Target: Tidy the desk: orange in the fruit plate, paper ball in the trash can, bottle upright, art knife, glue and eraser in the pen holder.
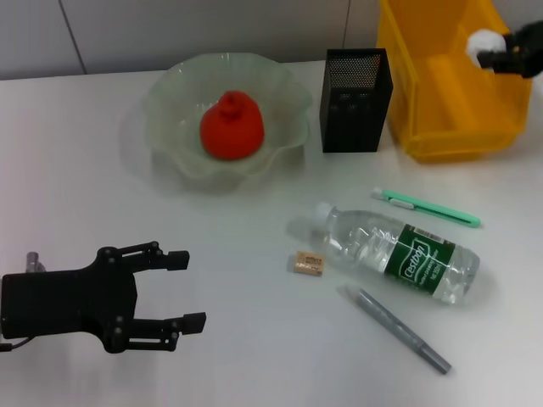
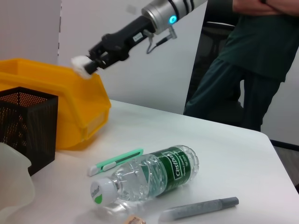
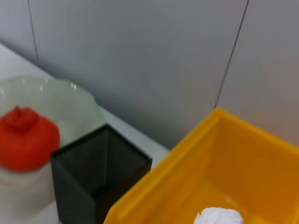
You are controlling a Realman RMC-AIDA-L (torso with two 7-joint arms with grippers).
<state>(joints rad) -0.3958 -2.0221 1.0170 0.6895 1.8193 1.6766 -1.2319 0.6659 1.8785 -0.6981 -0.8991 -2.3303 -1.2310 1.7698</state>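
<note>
A white bench (image 1: 254, 356) stands against a grey wall (image 3: 140, 56). The orange (image 1: 232, 127) sits in the plate (image 1: 170, 93); the mesh holder (image 1: 356, 100) stands beside it. The right tool (image 1: 501, 58), clamped on the paper ball (image 1: 484, 42), hangs over the yellow bin (image 1: 441, 110). The left tool (image 1: 185, 290) hovers low with its jaws apart. The bottle (image 1: 399, 253) lies flat.

Bare counter (image 1: 254, 356) across lower centre and left of the frame, bottle (image 1: 399, 252), eraser (image 1: 309, 264), glue stick (image 1: 397, 329), art knife (image 1: 427, 209) crowding right-centre, pen holder (image 1: 355, 100) tight against yellow bin (image 1: 450, 93)
</note>
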